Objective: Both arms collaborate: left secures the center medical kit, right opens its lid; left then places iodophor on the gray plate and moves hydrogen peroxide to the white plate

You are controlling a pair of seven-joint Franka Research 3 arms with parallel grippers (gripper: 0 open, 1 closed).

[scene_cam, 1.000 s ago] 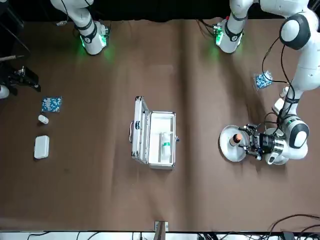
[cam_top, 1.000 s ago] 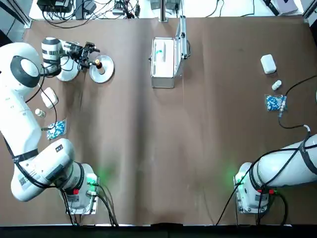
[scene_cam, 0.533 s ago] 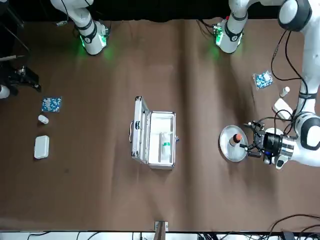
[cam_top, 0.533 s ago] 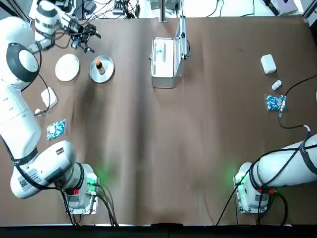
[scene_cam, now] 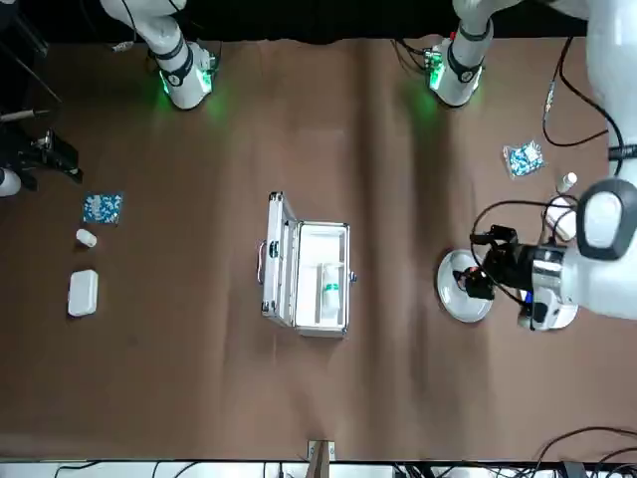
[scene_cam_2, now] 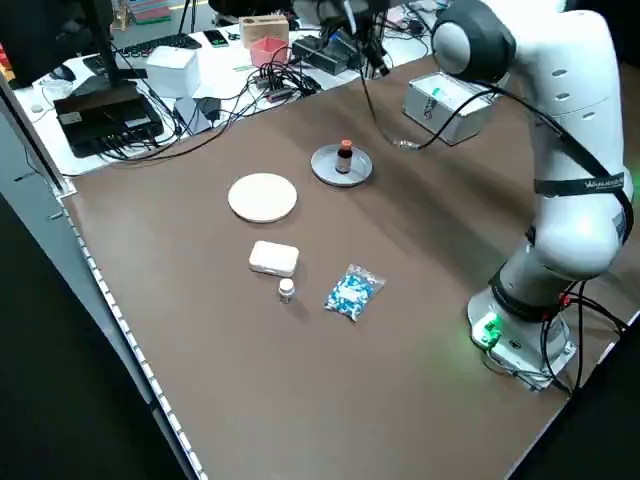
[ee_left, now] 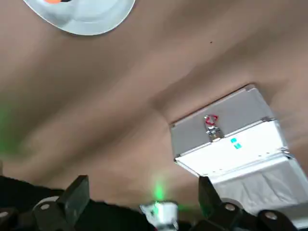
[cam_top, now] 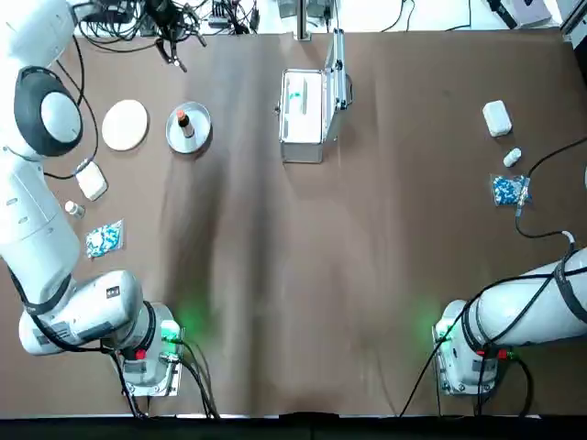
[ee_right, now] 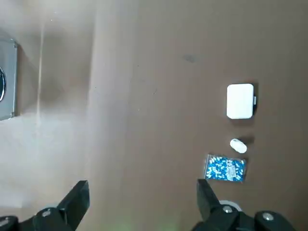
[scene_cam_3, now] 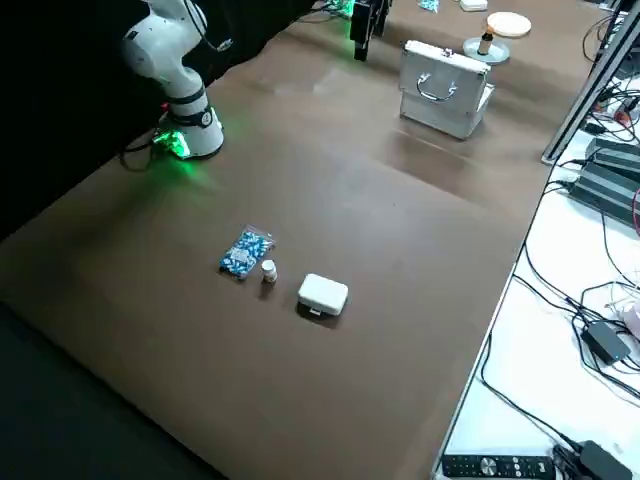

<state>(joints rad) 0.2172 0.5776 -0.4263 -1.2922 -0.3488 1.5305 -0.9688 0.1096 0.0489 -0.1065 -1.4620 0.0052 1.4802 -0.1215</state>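
Hydrogen peroxide [scene_cam: 330,288] lies inside the open medical kit [cam_top: 304,115]; iodophor [cam_top: 182,120] stands on the gray plate [cam_top: 198,131]. Left end effector [cam_top: 172,37], released and empty, hangs near the table's far edge. Approach the bottle vertically, probably clearing the raised lid. White plate [cam_top: 125,124] awaits.

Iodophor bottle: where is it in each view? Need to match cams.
Top: iodophor upper left, on the gray plate.
Front: plate right of centre; bottle hidden by the left gripper.
Left side: upper centre.
Right side: top right.
Left wrist: orange cap at top edge.
Right wrist: not in it.
Landmark: medical kit.
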